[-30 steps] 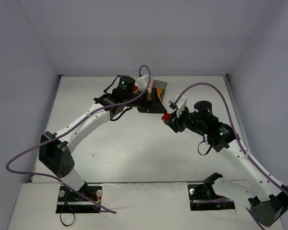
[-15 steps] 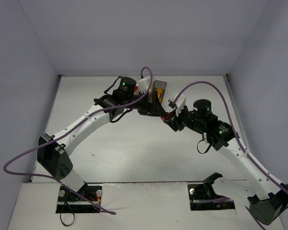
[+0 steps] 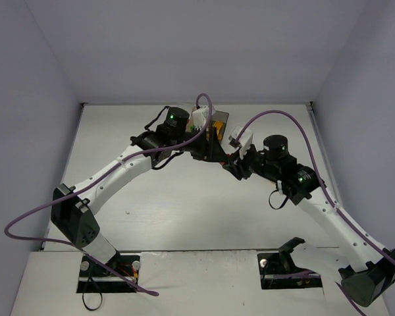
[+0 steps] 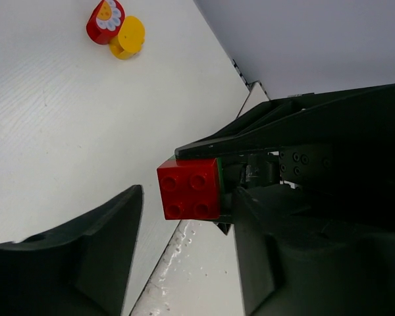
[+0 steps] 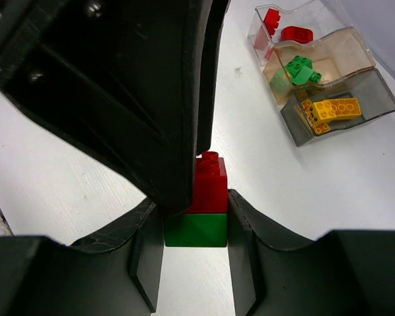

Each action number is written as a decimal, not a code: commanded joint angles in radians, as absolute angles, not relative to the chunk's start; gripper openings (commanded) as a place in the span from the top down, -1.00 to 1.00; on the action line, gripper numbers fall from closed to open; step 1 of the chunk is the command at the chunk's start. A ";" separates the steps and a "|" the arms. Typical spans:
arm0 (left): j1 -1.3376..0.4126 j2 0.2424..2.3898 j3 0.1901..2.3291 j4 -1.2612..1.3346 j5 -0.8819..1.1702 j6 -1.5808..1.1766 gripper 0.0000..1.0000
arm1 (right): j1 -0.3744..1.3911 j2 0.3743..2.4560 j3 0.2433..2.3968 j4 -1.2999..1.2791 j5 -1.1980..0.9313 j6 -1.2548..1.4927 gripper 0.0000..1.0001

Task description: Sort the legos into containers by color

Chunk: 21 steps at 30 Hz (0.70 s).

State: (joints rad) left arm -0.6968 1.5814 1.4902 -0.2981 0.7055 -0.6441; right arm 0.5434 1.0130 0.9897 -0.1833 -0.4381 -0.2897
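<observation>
Two arms meet just past the middle of the table (image 3: pixel 151 197) in the overhead view, the left gripper (image 3: pixel 209 146) and right gripper (image 3: pixel 232 163) nose to nose, with the containers (image 3: pixel 218 122) half hidden right behind them at 12 o'clock; the fingers are too small to read there. From the left wrist, that gripper's fingers (image 4: pixel 85 257) stand apart either side of the stack (image 4: pixel 189 189), whose red face shows with a green edge behind; a red piece (image 4: pixel 105 21) and a yellow piece (image 4: pixel 130 37) lie touching at 11 o'clock. From the right wrist, its fingers (image 5: pixel 145 263) clamp the stack at the green brick (image 5: pixel 196 230), with the red brick (image 5: pixel 209 184) above it. At 2 o'clock, the clear box (image 5: pixel 283 29) holds red, the orange box (image 5: pixel 309 69) green and the smoky box (image 5: pixel 342 108) yellow.
</observation>
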 commanded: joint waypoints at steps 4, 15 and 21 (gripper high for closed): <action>-0.710 1.529 1.536 -0.268 0.718 -0.609 0.19 | 0.538 1.023 1.042 -0.094 -0.456 -0.293 0.89; -0.703 1.506 1.537 -0.282 0.712 -0.559 0.84 | 0.538 1.031 1.034 -0.090 -0.462 -0.288 0.16; -0.677 1.477 1.542 -0.304 0.716 -0.545 0.84 | 0.538 1.006 1.022 -0.097 -0.462 -0.285 -0.10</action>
State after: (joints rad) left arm -0.6933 1.5551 1.4902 -0.3347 0.6922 -0.5762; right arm 0.5434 1.0275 0.9916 -0.1684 -0.4393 -0.2890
